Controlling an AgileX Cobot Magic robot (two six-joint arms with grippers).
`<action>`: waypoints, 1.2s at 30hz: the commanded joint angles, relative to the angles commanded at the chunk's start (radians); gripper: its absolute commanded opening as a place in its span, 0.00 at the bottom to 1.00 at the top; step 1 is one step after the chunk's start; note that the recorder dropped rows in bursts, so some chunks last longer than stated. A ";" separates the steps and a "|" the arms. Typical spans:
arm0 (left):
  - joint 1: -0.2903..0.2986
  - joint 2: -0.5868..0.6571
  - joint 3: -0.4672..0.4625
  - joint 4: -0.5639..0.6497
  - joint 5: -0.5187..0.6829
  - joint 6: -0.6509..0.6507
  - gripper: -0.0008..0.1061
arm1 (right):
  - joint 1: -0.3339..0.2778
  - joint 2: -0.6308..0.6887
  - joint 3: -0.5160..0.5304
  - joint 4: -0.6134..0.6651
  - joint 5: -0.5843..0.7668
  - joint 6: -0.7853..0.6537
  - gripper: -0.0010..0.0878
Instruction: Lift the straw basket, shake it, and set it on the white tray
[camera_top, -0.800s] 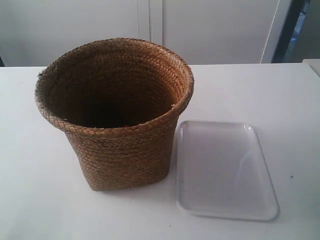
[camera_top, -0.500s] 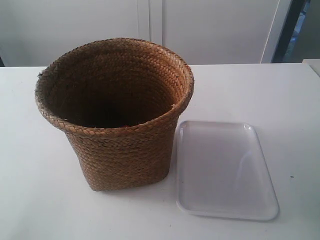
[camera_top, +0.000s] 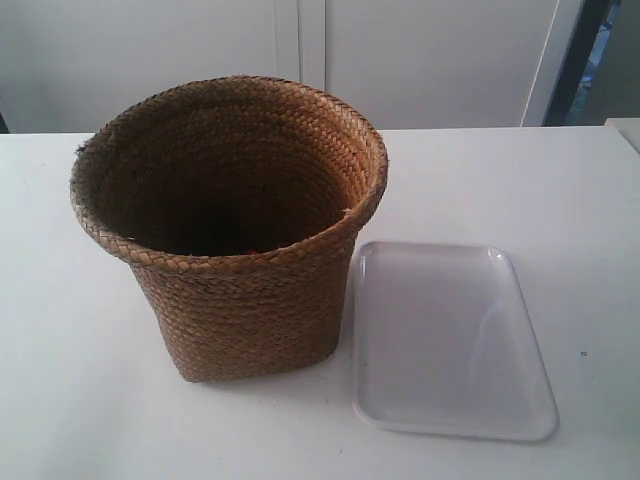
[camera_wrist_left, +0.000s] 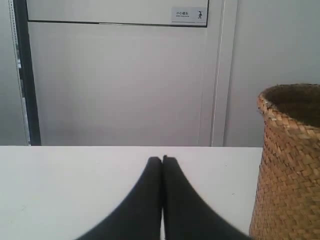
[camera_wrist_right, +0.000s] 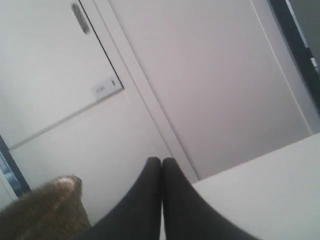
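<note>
The straw basket (camera_top: 235, 290) stands upright on the white table, its dark inside open to the exterior view. Right beside its base lies the white tray (camera_top: 445, 340), bare. No arm shows in the exterior view. In the left wrist view my left gripper (camera_wrist_left: 162, 159) is shut with nothing in it, low over the table, and the straw basket (camera_wrist_left: 287, 170) stands off to one side of it, apart. My right gripper (camera_wrist_right: 161, 160) is also shut and bare, tilted up toward the wall, with a blurred bit of the straw basket (camera_wrist_right: 42, 207) at the frame's edge.
The white table (camera_top: 530, 190) runs back to a wall of pale cabinet doors (camera_top: 300, 50). A dark vertical post (camera_top: 575, 60) stands at the back right of the exterior view.
</note>
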 joint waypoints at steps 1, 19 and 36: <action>0.000 0.000 0.000 0.000 -0.004 0.000 0.01 | 0.000 0.000 0.000 0.000 -0.002 0.000 0.01; 0.000 0.000 0.000 0.000 -0.360 -0.293 0.01 | 0.000 0.000 0.000 -0.003 -0.170 0.279 0.01; 0.000 0.000 -0.009 0.071 -0.108 -0.329 0.01 | 0.000 0.000 0.000 -0.010 -0.106 0.177 0.01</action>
